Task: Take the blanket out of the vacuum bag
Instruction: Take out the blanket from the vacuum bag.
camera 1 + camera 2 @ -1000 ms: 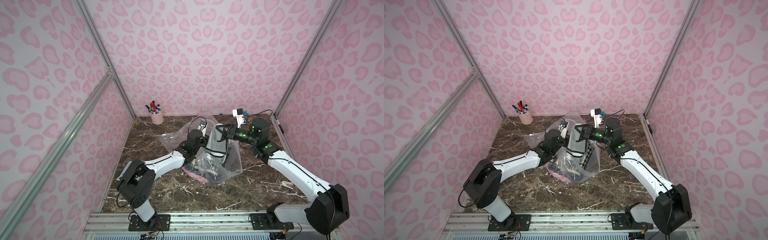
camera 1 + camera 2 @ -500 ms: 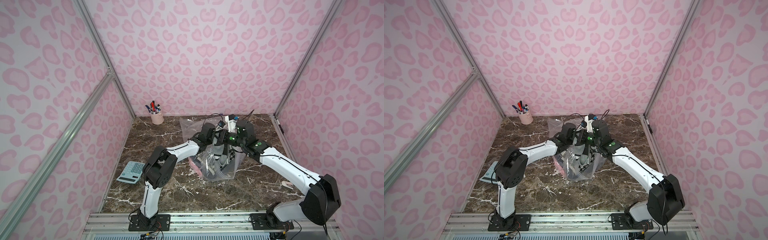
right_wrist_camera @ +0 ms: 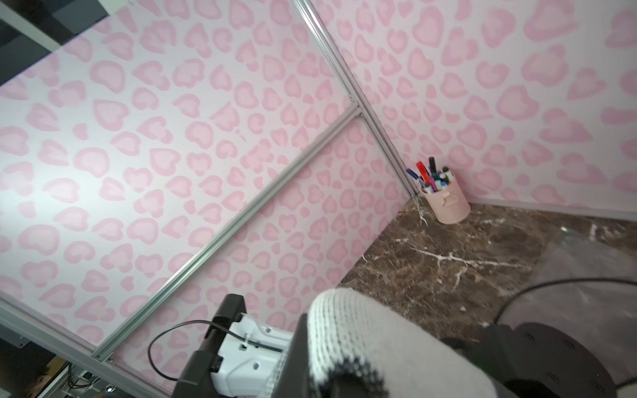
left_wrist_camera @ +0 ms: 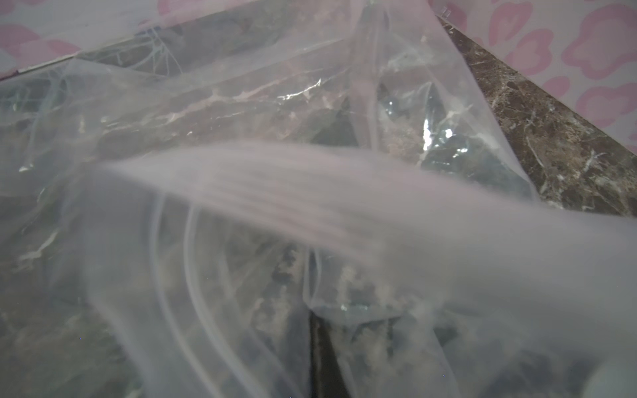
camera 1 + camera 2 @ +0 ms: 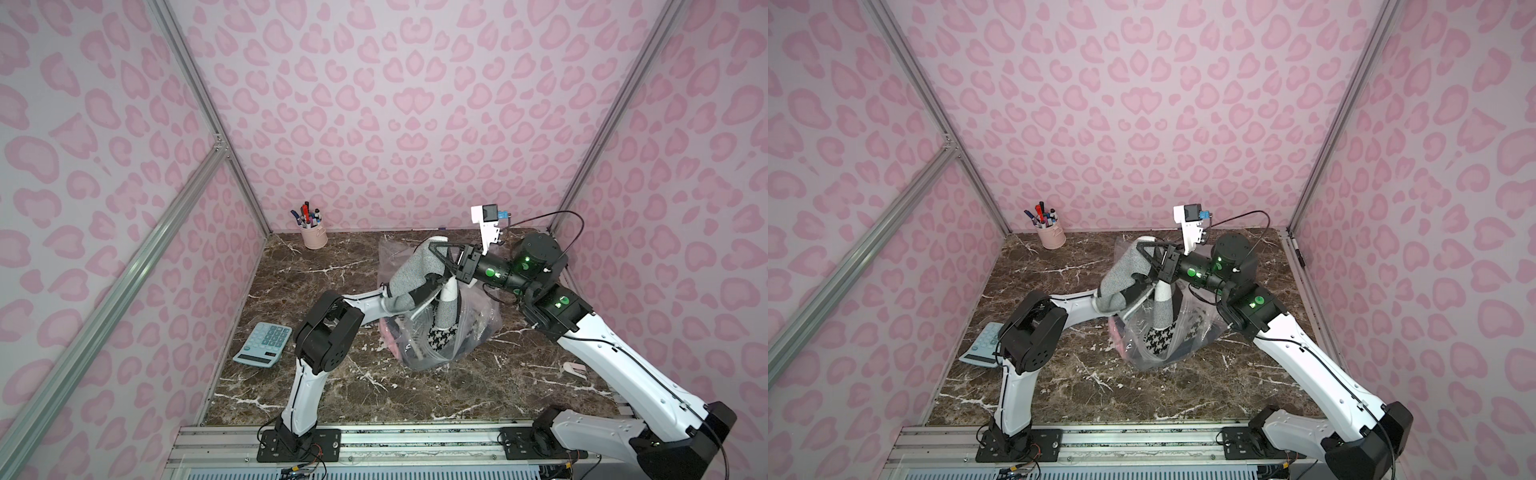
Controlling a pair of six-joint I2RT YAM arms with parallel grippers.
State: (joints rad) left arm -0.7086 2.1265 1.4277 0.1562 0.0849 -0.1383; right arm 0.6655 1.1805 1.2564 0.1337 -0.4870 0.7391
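Note:
The clear vacuum bag (image 5: 478, 324) (image 5: 1200, 328) stands crumpled at the table's middle. A grey-and-white knitted blanket (image 5: 411, 270) (image 5: 1121, 274) arches up out of its mouth; a houndstooth part stays inside. My right gripper (image 5: 436, 252) (image 5: 1144, 249) is shut on the top of the blanket fold, above the bag; the right wrist view shows the knit (image 3: 362, 344) against a black finger (image 3: 293, 355). My left gripper is hidden under the draped blanket in both top views. In the left wrist view the bag's plastic film (image 4: 241, 103) covers most of the view, and the dark jaws stand together with film running from them.
A pink cup of pens (image 5: 313, 237) (image 5: 1052, 237) (image 3: 448, 203) stands in the far left corner. A pale blue calculator (image 5: 264, 345) (image 5: 980, 345) lies left of the left arm. A small pinkish object (image 5: 573, 368) lies near the right wall. Something pink (image 5: 388, 336) is inside the bag.
My left arm has folded its elbow up, uncovering the calculator. My right gripper has lifted the blanket fold higher and further back, and the blanket now drapes over my left wrist.

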